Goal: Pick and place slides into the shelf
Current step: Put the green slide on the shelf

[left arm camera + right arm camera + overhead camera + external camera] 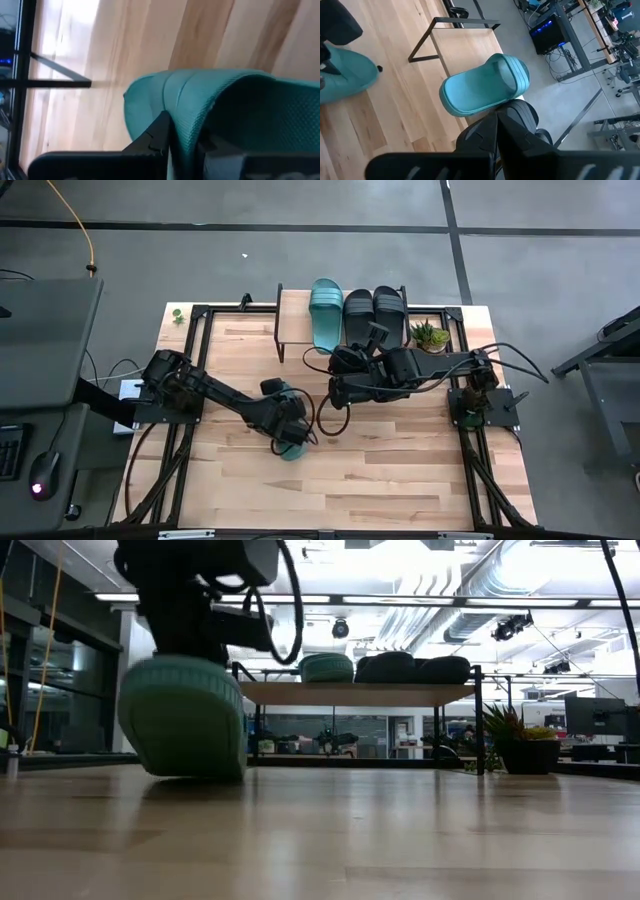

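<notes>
One teal slide (292,448) lies mid-table under my left gripper (285,425), which is shut on it. In the low view this slide (185,715) fills the left side, its lower edge at the tabletop. The shelf (292,315) stands at the table's far edge. On its plank rest the other teal slide (325,315) and two black slides (358,310) (388,308), side by side on their soles. My right gripper (342,378) hovers just in front of the shelf, shut and holding nothing; its wrist view looks down on the shelved teal slide (485,87). My left gripper holds the teal slide by its strap (182,120), near one side edge. One finger (160,132) is outside the strap and the other (207,145) is under it. The fingers come from above. Whether the sole is just clear of the table, I cannot tell.
A small potted plant (430,335) stands to the right of the shelf. A black metal frame (190,360) borders the tabletop. The shelf plank has bare room at its left end (295,305). Cables loop above the table near the right arm (330,420).
</notes>
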### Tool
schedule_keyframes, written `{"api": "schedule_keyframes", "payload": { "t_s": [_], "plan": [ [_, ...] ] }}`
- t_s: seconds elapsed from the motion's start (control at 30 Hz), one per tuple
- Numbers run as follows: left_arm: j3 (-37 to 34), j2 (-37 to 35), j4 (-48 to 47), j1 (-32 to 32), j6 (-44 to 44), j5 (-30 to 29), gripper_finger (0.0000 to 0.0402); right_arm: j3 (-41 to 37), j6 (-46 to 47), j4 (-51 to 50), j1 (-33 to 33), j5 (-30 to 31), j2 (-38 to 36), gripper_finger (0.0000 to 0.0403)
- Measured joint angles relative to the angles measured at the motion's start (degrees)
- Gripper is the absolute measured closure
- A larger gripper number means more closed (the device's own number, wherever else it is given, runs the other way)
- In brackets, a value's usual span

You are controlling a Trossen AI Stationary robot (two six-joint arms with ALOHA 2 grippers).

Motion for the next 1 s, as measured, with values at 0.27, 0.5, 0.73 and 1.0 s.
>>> {"api": "schedule_keyframes", "payload": {
  "t_s": [0.27, 0.5, 0.73, 1.0],
  "plan": [
    [6.17, -0.02, -7.09, -2.2, 1.68, -5.27, 0.0391, 0.0, -1.02, 0.0, -0.04, 0.45, 0.0, 0.0403],
    [12.69, -0.07, -16.26, -5.51, 1.29, -11.11, 0.0395, 0.0, -1.03, 0.02, -0.03, 2.84, 0.0, 0.0403],
    [16.64, -0.09, -25.16, -6.7, 1.3, -17.29, 0.0385, 0.0, -0.94, 0.5, -0.03, 5.42, -1.22, 0.0403],
    [20.26, -1.1, -32.5, -4.54, 3.78, -23.6, 0.0397, 0.0, 0.2, 0.65, -0.42, 5.96, -5.77, 0.0403]
  ]
}}
